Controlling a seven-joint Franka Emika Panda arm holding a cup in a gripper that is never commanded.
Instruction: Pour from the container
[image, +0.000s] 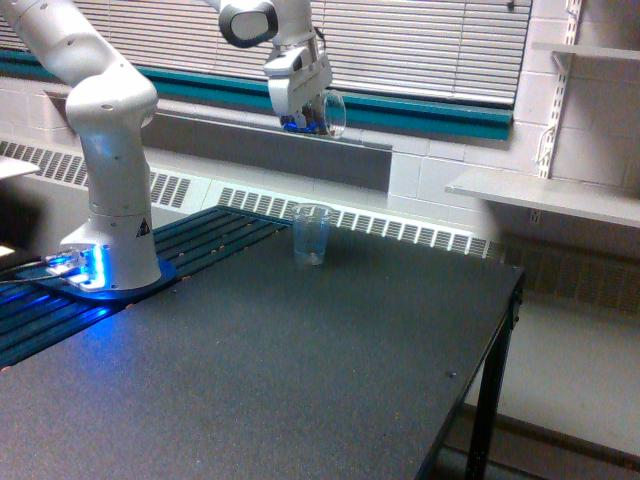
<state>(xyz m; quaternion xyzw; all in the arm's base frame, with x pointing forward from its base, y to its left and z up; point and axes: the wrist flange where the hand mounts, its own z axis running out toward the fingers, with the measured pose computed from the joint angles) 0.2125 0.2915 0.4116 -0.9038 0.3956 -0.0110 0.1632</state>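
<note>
The arm is holding the container (328, 113) high over the far side of the black table (300, 380), and it is tipping well over onto its side, its wide mouth facing the exterior view's right. The gripper (300, 112) is clamping it from the side, fingers closed on its wall. I am seeing no stream or falling pieces between it and the slim clear cup (312, 235) standing upright on the table almost straight below, so I am judging the pour to be either just finishing or about to spill; which of the two I cannot tell from here. What the cup below is holding is too faint to make out. Left to do, by my reckoning: whatever remains of the pour into the cup, then bringing the container upright.

The container itself is looking clear and thin-walled, with a dark patch near its base end against the gripper.
</note>
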